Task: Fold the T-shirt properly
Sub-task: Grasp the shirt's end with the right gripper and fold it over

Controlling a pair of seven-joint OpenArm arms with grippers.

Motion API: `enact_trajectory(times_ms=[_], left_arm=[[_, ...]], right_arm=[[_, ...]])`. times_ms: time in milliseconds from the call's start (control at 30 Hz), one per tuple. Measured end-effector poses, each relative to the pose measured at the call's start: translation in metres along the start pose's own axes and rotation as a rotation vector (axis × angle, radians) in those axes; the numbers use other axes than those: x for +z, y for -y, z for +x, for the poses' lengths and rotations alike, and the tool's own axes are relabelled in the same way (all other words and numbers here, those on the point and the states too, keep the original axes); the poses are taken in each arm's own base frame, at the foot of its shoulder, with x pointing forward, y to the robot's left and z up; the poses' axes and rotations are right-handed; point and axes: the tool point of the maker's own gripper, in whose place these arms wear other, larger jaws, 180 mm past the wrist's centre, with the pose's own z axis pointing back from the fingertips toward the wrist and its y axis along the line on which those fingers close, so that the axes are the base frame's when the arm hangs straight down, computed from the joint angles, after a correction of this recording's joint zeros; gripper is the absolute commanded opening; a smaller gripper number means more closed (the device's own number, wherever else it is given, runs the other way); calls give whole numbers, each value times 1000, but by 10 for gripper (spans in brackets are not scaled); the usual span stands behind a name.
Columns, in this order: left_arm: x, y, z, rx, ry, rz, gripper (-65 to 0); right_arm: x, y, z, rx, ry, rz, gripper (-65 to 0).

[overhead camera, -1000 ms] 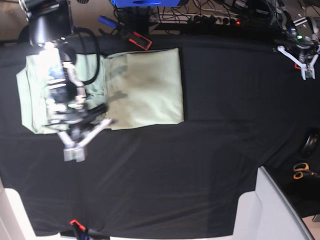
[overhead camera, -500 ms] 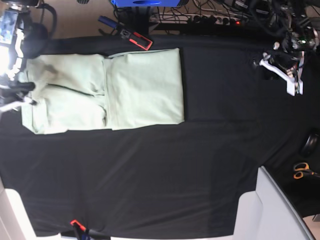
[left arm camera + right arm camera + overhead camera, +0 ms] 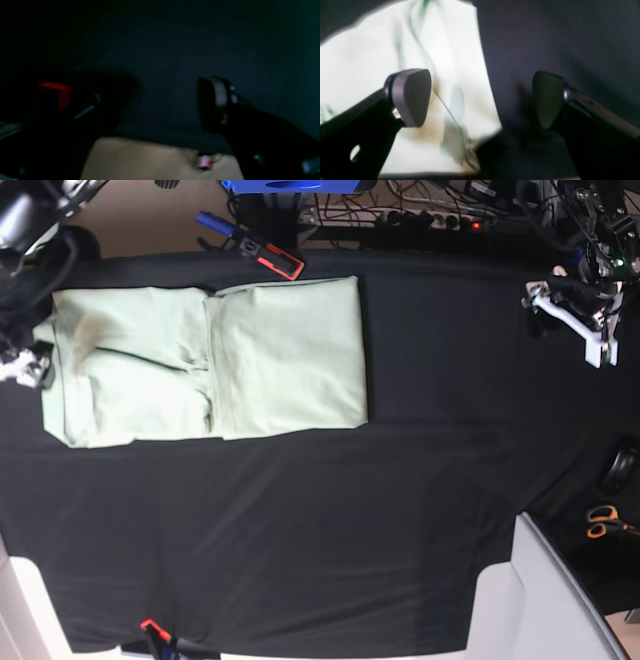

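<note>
While the right gripper (image 3: 482, 100) hangs with its jaws spread wide and nothing between them, one dark pad (image 3: 411, 96) sits over pale cloth and the other over black covering, right at a corner of the T-shirt (image 3: 395, 75). Over to the left gripper (image 3: 170, 105): its jaws stand apart too, empty, a dark pad (image 3: 212, 102) clear on one side while the other side is lost in shadow and blur, with a red patch (image 3: 53, 93) showing there. Below it, a tan strip of floor (image 3: 140, 160) peeks past the cloth's edge. From the base view, the left gripper (image 3: 572, 320) shows white at the far top right, well apart from the garment. The T-shirt (image 3: 210, 360) lies flat on the black table covering (image 3: 330, 530) at the upper left, folded into a long rectangle, one panel lapped over the other near the middle. A red-and-black tool (image 3: 272, 258) rests just beyond its top edge, and orange-handled scissors (image 3: 603, 523) lie far right
</note>
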Motion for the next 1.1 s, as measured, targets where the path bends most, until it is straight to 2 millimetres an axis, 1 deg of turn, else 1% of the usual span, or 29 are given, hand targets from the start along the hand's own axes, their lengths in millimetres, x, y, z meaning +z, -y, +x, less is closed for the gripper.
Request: enact_trajectory(times_ms=[67, 100, 133, 167, 233, 300, 400, 500, 733, 800, 833, 933, 967, 1033, 1100], left_arm=[[0, -10, -6, -76, -6, 65, -381], [0, -11, -8, -103, -4, 90, -423], [-2, -12, -12, -137, -4, 114, -459], [-4, -11, -16, -160, -9, 127, -489], [-8, -9, -29, -197, -38, 140, -541], [-9, -9, -38, -201, -53, 143, -584], [-10, -4, -35, -190, -31, 136, -648], [-12, 1, -35, -181, -26, 124, -650], [-11, -1, -36, -186, -31, 131, -650], [-11, -2, -36, -187, -32, 131, -650], [-10, -2, -36, -192, -34, 134, -650], [-10, -3, -36, -197, -36, 138, -650], [-10, -2, -37, -192, -35, 134, -650], [-11, -2, -37, -192, -35, 134, -650], [-10, -4, -36, -197, -36, 138, -650]], right_arm=[[-8, 18, -15, -68, -58, 2, -36], [-11, 27, -21, -98, -76, -8, -36], [-14, 30, -27, -129, -93, 6, -36], [-17, 31, -33, -151, -106, 17, -36], [-20, 30, -33, -183, -89, 32, -36], [-23, 29, -34, -194, -95, 40, -36], [-25, 27, -34, -204, -91, 49, -36], [-27, 22, -34, -213, -81, 53, -36], [-28, 10, -34, -210, -85, 63, -36], [-28, 0, -35, -188, -102, 72, -36], [-27, -7, -38, -150, -131, 75, -36], [-21, -28, -40, -63, -179, 87, -36], [-18, -31, -42, -55, -191, 89, -36], [-13, -29, -45, -37, -222, 72, -36], [-10, -24, -40, -31, -213, 59, -36]])
